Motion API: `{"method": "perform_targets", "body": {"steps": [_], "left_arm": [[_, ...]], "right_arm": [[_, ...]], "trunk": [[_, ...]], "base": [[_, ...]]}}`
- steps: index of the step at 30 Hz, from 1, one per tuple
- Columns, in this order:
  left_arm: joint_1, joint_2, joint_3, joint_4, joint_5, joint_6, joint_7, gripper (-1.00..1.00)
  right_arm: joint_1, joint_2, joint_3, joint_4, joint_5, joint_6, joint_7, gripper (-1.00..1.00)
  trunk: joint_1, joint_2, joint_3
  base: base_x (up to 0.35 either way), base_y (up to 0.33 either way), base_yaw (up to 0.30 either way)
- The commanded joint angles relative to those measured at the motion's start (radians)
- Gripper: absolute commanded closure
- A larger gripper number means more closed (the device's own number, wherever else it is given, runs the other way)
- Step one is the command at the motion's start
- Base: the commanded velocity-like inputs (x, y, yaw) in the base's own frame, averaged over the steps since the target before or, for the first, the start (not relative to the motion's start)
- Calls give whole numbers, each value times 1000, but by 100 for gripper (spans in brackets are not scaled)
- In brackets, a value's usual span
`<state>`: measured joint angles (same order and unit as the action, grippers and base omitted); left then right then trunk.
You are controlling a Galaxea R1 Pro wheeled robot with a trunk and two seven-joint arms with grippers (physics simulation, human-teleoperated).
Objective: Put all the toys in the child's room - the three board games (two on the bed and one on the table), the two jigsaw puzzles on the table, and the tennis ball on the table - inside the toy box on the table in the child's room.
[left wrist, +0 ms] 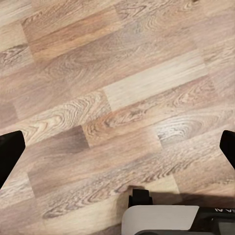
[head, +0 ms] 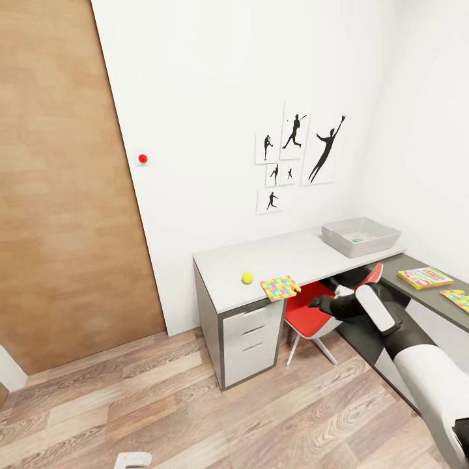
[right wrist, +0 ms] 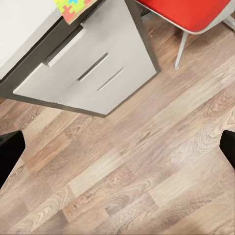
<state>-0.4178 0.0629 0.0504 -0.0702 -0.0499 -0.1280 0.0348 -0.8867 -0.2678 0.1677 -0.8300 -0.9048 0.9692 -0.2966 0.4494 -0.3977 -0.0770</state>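
Observation:
The pale grey table [head: 306, 257] stands against the white wall. On it, near the front, lie the tennis ball [head: 247, 278] and a multicoloured jigsaw puzzle [head: 281, 287] that juts over the edge; the puzzle's corner [right wrist: 73, 7] also shows in the right wrist view. The light grey toy box [head: 384, 234] stands at the table's far end with a small flat green and white item inside. On the lower dark side unit lie a yellow-green and red board game [head: 425, 277] and a second puzzle [head: 457, 298]. My right gripper [right wrist: 117, 152] hangs open and empty over the floor by the drawers. Also open and empty, my left gripper [left wrist: 117, 152] faces bare floorboards. The bed is out of view.
A red and white chair [head: 311, 319] is tucked under the table, right beside my right arm [head: 381, 312]. White drawers [head: 251, 342] fill the table's near end. A wooden door [head: 58, 195] stands left of the wall. Part of my base [left wrist: 166, 220] shows over the wood floor [head: 163, 404].

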Motion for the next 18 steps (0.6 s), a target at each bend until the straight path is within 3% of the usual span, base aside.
{"method": "perform_targets", "body": {"steps": [1,6,9,10,14,18], "left_arm": [[-1,0,5,1,-5,-4,2,-100],[-1,-1,5,1,-5,-4,2,-100],[-1,-1,5,1,-5,-4,2,-100],[-1,-1,5,1,-5,-4,2,-100],[-1,-2,5,1,-5,-4,2,-100],[-1,-3,5,1,-5,-4,2,-100]], "right_arm": [[-1,3,7,0,-9,0,-9,-100],[37,58,23,9,4,-5,-9,-100],[76,100,46,16,33,-14,-11,-100],[94,120,62,24,57,-36,-12,-100],[130,165,112,99,129,-143,-10,-100],[146,219,172,270,198,-272,-8,-100]], "trunk": [[1,-2,-2],[1,-2,-2],[1,-2,-2],[1,-2,-2],[1,-2,-2],[1,-2,-2]], "base": [[0,0,0],[0,0,0],[0,0,0],[0,0,0],[0,0,0],[0,0,0]]}}
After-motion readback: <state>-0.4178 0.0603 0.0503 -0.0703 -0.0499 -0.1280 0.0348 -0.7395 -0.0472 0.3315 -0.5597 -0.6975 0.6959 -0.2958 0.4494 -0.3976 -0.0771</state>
